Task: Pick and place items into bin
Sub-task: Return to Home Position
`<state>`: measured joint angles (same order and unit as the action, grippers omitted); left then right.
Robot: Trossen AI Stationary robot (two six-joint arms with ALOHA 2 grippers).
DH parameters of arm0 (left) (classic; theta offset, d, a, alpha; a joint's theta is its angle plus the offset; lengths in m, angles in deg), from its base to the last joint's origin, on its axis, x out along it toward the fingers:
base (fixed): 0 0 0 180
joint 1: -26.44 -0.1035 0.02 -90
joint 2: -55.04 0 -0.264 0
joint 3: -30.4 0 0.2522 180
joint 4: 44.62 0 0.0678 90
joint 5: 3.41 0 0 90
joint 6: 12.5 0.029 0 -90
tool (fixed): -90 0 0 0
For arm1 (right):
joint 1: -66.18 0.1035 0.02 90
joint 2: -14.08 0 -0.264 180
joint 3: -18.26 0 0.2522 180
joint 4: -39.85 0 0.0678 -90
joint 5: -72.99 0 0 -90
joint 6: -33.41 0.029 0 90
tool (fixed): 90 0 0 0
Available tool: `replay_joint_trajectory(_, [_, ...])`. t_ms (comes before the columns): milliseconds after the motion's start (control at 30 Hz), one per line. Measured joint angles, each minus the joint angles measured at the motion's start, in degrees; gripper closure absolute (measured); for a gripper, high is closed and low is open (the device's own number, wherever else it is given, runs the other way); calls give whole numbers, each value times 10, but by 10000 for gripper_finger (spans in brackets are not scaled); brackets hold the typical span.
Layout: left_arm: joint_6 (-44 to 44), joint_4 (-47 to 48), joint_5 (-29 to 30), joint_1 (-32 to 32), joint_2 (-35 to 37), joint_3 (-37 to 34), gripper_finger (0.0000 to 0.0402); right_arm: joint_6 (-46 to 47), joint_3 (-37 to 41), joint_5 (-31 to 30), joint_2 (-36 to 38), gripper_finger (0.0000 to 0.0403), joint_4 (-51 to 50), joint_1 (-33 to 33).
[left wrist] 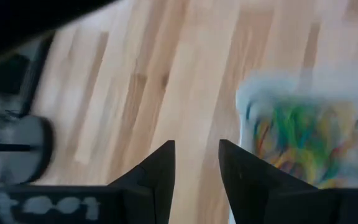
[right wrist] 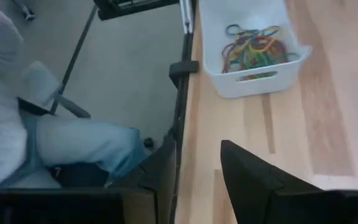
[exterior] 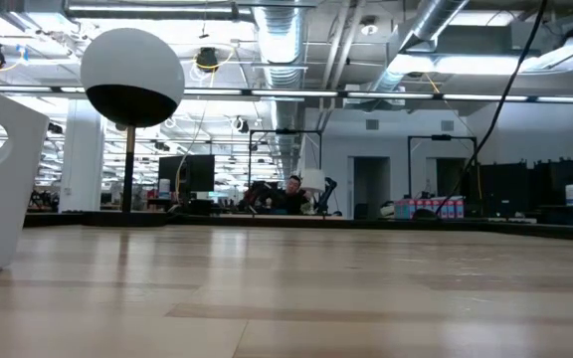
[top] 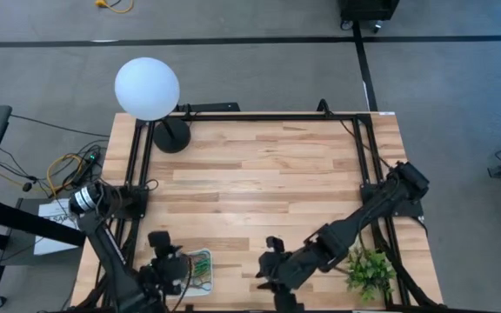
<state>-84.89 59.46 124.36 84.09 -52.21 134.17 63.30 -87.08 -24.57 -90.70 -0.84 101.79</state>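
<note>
1. A pale wooden tabletop [top: 259,183] lay inside a black frame.
2. A white globe lamp [top: 147,88] stood on a dark base at the tabletop's upper left corner.
3. The white bin [top: 209,263] sat at the lower edge, left of centre, with a tangle of coloured rubber bands [top: 199,271] inside.
4. The left gripper [top: 163,250] hung just beside the bin, on its left.
5. The right gripper [top: 270,261] hung near mid-table at the lower edge, apart from the bin.
6. A green plant [top: 370,271] stood beside the right arm, at the lower right.

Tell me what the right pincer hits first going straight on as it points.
The right pincer probably meets bare wooden table near its edge; the white bin of rubber bands lies beyond, slightly aside. Depth unclear.
</note>
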Motion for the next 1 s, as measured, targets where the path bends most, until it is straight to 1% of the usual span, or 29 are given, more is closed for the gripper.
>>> replay_joint_trajectory(33, [-9,-4,5,-9,17,1,287,2,1,5,13,280,-8,-3])
replay_joint_trajectory(100, [6,-4,13,-23,65,1,287,-5,0,19,50,280,-30,-10])
replay_joint_trajectory(167, [15,-1,44,-29,120,2,287,-21,-1,14,94,280,-64,-9])
replay_joint_trajectory(333, [26,-5,145,-22,257,-9,287,-70,13,-53,194,280,-118,15])
replay_joint_trajectory(433, [41,-32,182,0,327,-50,287,-76,70,-94,251,280,-111,36])
replay_joint_trajectory(500, [54,-79,191,13,373,-102,287,-75,143,-103,288,280,-56,48])
replay_joint_trajectory(567, [78,-160,202,22,419,-173,287,-75,240,-103,328,280,41,59])
replay_joint_trajectory(633, [123,-281,203,24,459,-259,287,-80,344,-98,367,280,159,68])
replay_joint_trajectory(700, [202,-433,198,18,496,-349,288,-86,446,-88,402,280,284,72])
replay_joint_trajectory(733, [253,-518,190,9,513,-390,288,-90,493,-84,419,280,343,73])
replay_joint_trajectory(767, [313,-612,169,-4,530,-429,288,-95,535,-75,436,280,399,71])
replay_joint_trajectory(800, [382,-709,133,-22,544,-465,288,-105,574,-67,455,280,451,70])
replay_joint_trajectory(833, [453,-802,84,-45,557,-499,288,-116,608,-59,475,280,499,69])
replay_joint_trajectory(900, [570,-958,-52,-102,582,-554,288,-124,665,-42,520,280,565,62])
replay_joint_trajectory(933, [606,-1003,-120,-134,596,-573,288,-124,687,-34,543,280,580,57])
replay_joint_trajectory(967, [622,-1019,-177,-169,611,-587,288,-125,706,-28,566,280,588,52])
replay_joint_trajectory(1000, [627,-1017,-222,-205,629,-598,288,-129,722,-28,588,280,591,47])
